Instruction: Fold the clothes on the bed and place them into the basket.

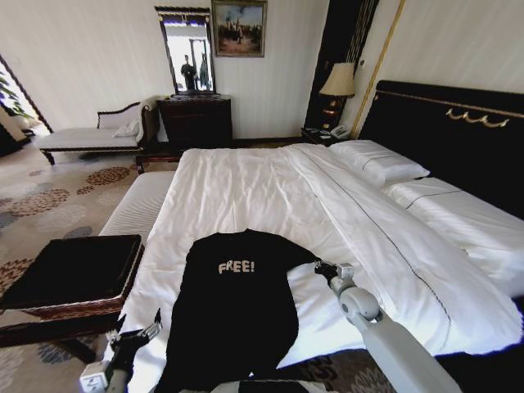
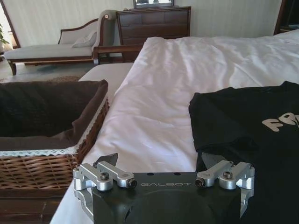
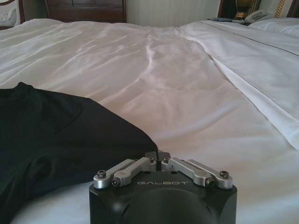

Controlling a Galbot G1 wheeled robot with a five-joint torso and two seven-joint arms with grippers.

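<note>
**Op A:** I've got the T-shirt (image 1: 233, 307) lying flat at the near edge of the bed (image 1: 246, 192), chest lettering up, hem hanging toward me. My right end effector (image 3: 158, 155) is clenched on the tip of the shirt's right sleeve, fingertips meeting on the fabric. My left end effector (image 2: 163, 161) hangs low at the near left of the shirt with its fingers spread, holding nothing.

**Op B:** What worries you from here?

**Op A:** The pinch looks thin, only the sleeve's corner. If I drag it across, I'd guess the soft knit could slide out, or I might lift the duvet (image 3: 187, 84) along with it, since both are limp cloth lying in contact. The hem overhanging the edge could also pull the whole shirt off the bed once one side lifts.

**Op B:** And the left side?

**Op A:** It sits just beside the left sleeve, not touching as far as I can tell. Closing there could catch duvet only.

**Op B:** Surfaces?

**Op A:** Shirt is matte black and floppy, creased at the sleeves. Duvet is smooth white with shallow wrinkles. The basket (image 2: 51, 149) stands on the left, near the bed's corner: stiff brown wicker, rectangular, dark cloth lining with a lace trim, and open.
</note>
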